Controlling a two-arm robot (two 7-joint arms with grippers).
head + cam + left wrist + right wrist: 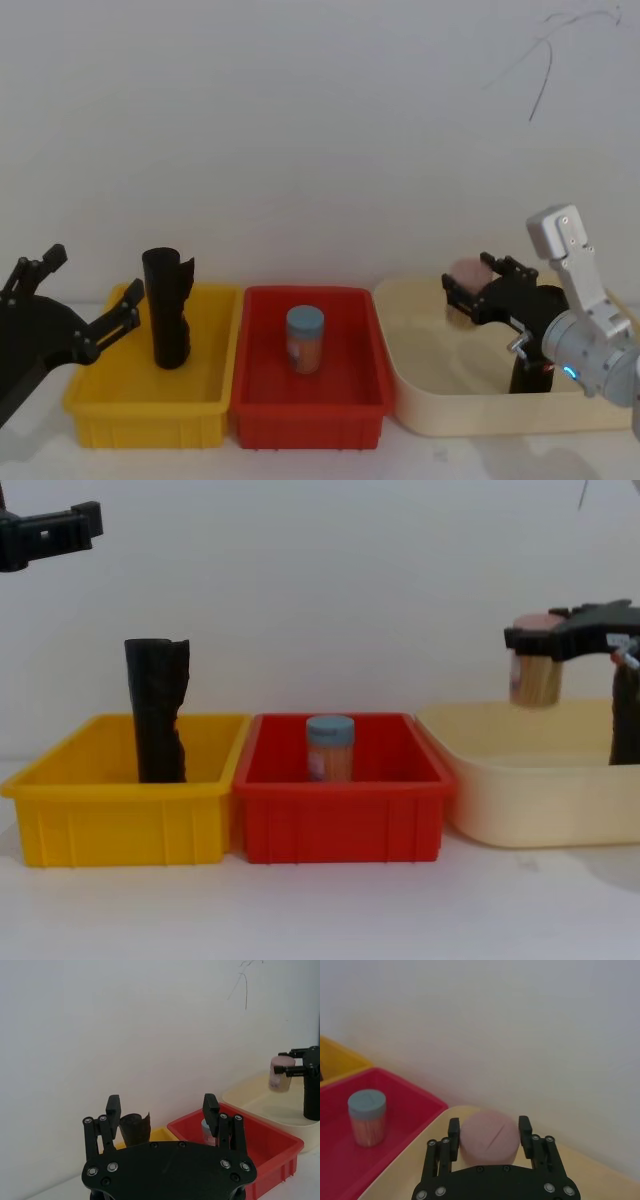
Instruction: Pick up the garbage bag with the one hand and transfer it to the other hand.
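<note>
The garbage bag point(167, 310) is a tall black crinkly roll with a ragged top, standing upright in the yellow bin point(95, 400); it also shows as garbage bag point(156, 712) and garbage bag point(135, 1129). My left gripper point(92, 282) hangs open to the left of the bag, apart from it and above the bin's left end, with nothing between its fingers point(113, 1105). My right gripper point(478, 280), on the arm with a blue light, is shut on a pink-lidded jar point(487, 1136), held above the cream tray point(520, 810).
A red bin point(310, 405) stands between the yellow bin and the cream tray, with a blue-lidded jar point(305, 340) upright in it. The three containers touch side by side before a white wall. Bare table runs along the front.
</note>
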